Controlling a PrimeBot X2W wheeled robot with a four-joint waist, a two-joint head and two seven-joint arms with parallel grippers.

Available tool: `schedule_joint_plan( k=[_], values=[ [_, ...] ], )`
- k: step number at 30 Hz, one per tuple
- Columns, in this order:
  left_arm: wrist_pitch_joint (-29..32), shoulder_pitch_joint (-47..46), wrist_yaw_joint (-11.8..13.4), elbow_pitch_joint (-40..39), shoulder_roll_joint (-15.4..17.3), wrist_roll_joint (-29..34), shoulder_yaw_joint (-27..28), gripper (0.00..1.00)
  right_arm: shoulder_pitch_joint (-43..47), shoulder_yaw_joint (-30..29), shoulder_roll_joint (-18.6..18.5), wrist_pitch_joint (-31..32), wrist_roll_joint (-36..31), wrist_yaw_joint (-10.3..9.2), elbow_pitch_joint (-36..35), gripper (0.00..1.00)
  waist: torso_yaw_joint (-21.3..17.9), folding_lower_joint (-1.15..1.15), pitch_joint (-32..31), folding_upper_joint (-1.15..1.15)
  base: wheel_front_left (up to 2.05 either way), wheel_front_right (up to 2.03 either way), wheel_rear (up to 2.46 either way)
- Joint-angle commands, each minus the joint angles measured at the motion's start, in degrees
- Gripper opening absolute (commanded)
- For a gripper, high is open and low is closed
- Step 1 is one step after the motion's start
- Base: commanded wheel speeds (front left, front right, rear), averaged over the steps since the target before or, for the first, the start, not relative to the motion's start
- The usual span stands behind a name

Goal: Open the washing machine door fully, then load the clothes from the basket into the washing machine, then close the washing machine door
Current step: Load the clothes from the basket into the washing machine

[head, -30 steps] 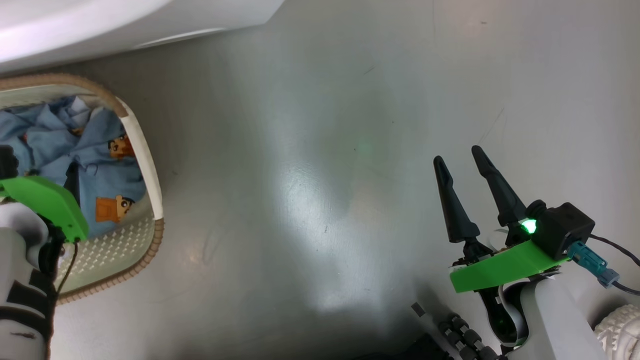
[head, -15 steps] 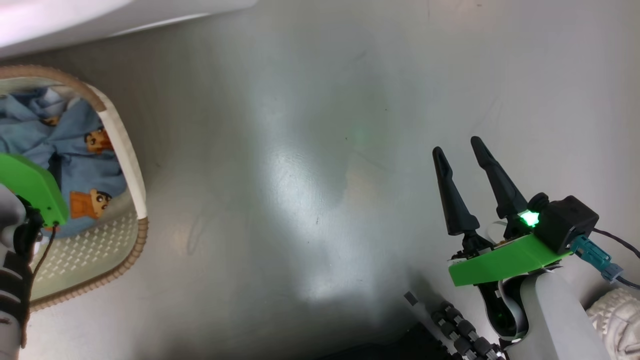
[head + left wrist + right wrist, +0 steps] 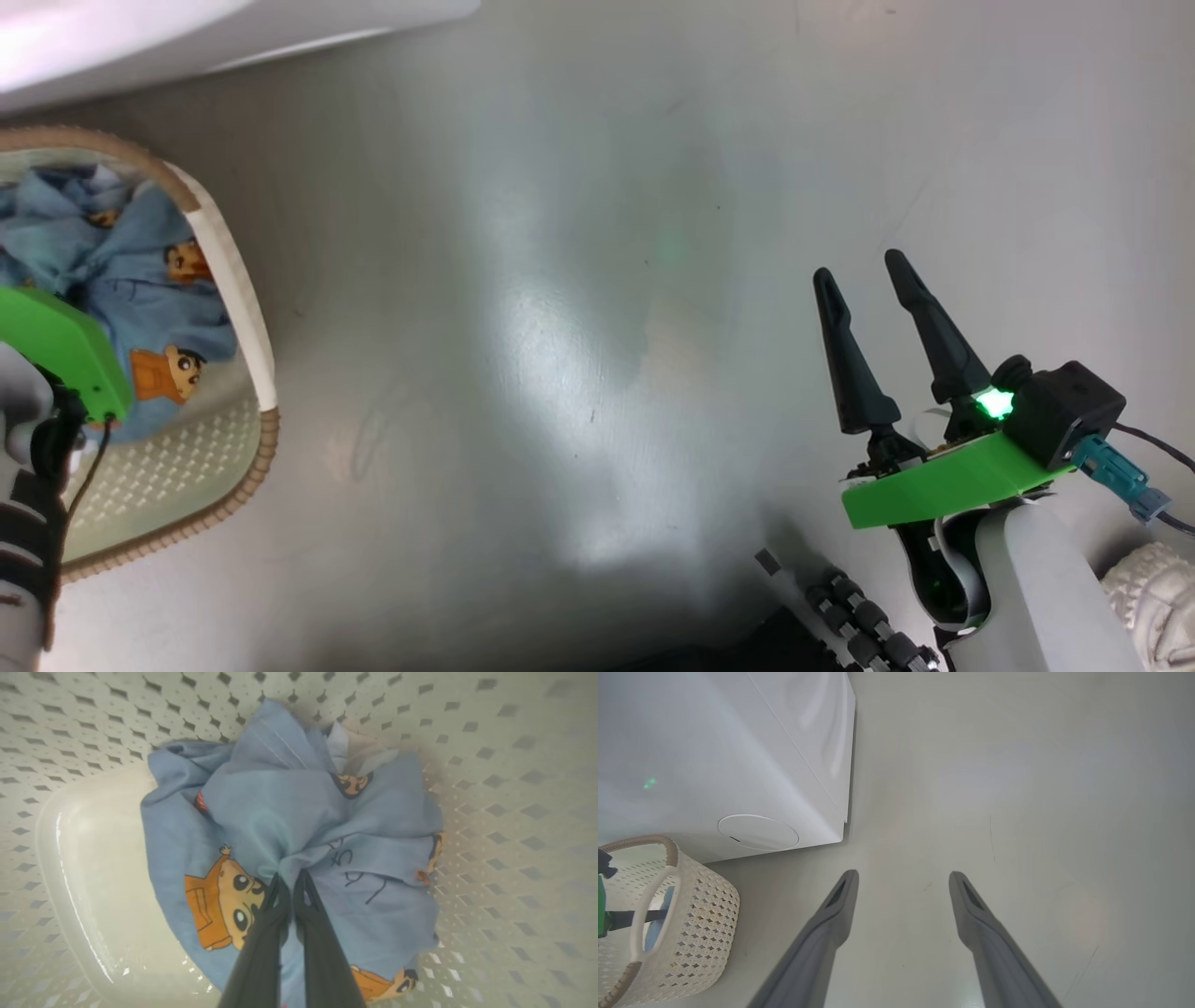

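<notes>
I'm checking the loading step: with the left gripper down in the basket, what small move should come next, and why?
Probably lift the left gripper straight up. It is shut on a fold of the blue cartoon-print clothes, which lie inside the basket, so they must clear its walls before going to the washing machine.

No text can be read. The clothes (image 3: 299, 807) bear a few dark pen-like strokes (image 3: 355, 872), perhaps letters, right of the orange figure (image 3: 210, 910), too creased to make out.
</notes>
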Motion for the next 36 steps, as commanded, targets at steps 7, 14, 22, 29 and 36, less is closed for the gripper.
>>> schedule_joint_plan(
  k=[7, 14, 22, 29, 36],
  values=[
    [-6.3, 4.9, -0.1, -1.8, 1.3, -1.9, -0.4, 0.0, 0.9, 0.5, 0.1, -0.5, -0.9, 0.09, -0.6, 1.0, 1.3, 0.0, -4.6, 0.0, 0.0, 0.0, 0.0],
    [-12.9, 9.3, -0.1, -2.6, 0.9, -3.8, -1.0, 0.0, 1.5, 0.0, 0.1, -0.5, -1.8, 0.09, 0.5, 1.0, 2.7, 0.0, -10.9, 0.0, 0.0, 0.0, 0.0],
    [-17.0, 14.6, -0.1, -4.1, 0.6, -5.2, -0.2, 0.0, 3.2, -0.3, 0.1, -0.5, -3.1, 0.09, 2.0, 1.0, 4.3, 0.0, -18.5, 0.0, 0.0, 0.0, 0.0],
    [-17.6, 23.2, 2.0, -15.7, -0.5, -5.6, 4.0, 0.0, 5.9, -0.6, 0.1, -0.5, -3.9, 0.09, 3.5, 1.0, 5.4, 0.0, -26.1, 0.0, 0.0, 0.0, 0.0],
    [-17.7, 33.5, 4.3, -29.6, -2.6, -3.4, 8.6, 0.0, 7.8, -0.5, 0.0, -0.5, -5.0, 0.09, 4.8, 1.0, 5.7, 0.0, -32.2, 0.0, 0.0, 0.0, 0.0]
  ],
)
